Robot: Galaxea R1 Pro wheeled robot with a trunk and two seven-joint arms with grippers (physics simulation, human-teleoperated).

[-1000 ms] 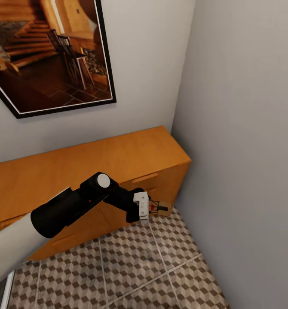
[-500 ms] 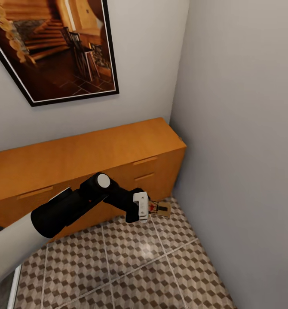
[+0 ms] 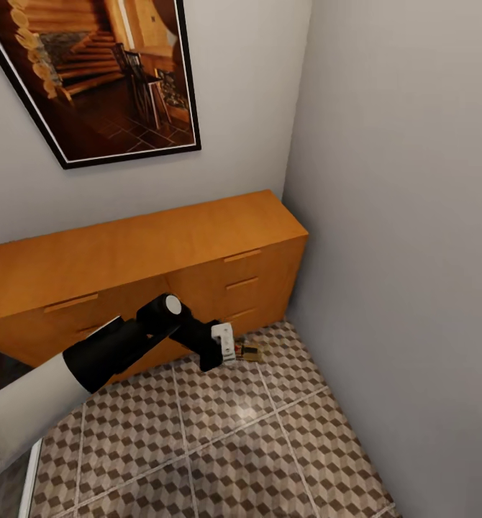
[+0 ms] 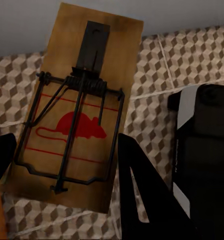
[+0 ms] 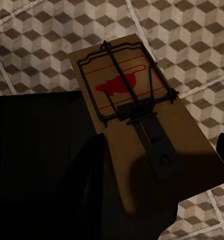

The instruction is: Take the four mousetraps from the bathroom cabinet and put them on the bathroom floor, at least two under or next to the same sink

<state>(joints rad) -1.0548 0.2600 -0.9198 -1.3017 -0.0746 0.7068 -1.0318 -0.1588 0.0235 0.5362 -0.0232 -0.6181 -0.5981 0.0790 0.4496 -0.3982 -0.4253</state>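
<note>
While clamped in each gripper, a brown wooden mousetrap shows dark wire and red mouse print.

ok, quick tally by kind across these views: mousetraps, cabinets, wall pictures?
mousetraps: 2, one in the left wrist view, one in the right wrist view
cabinet: 1
framed picture: 1
total: 4

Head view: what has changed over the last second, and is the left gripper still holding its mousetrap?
The camera pulled back from the cabinet, showing its drawer fronts and more bathroom floor. The left gripper drew in slightly, still clamped on its mousetrap. The right gripper holds another mousetrap.
</note>
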